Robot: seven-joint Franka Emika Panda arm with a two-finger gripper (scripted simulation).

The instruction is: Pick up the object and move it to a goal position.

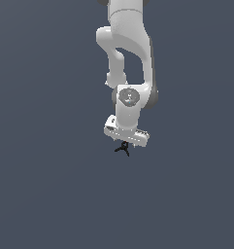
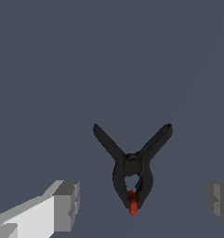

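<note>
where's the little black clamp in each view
Exterior view: the black clamp sits just below the white tool, near the picture's middle.
Wrist view: the clamp fills the lower middle, prongs splayed, red tip showing, between the tool's two grey fingers, which stand wide apart and clear of it.
Shared landmark: the tool itself, hanging right over the clamp in both views.

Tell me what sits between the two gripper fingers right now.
In the wrist view, the black clamp lies between the gripper's two fingers, touching neither. Only bare dark surface fills the gaps on each side. The gripper is open.
</note>
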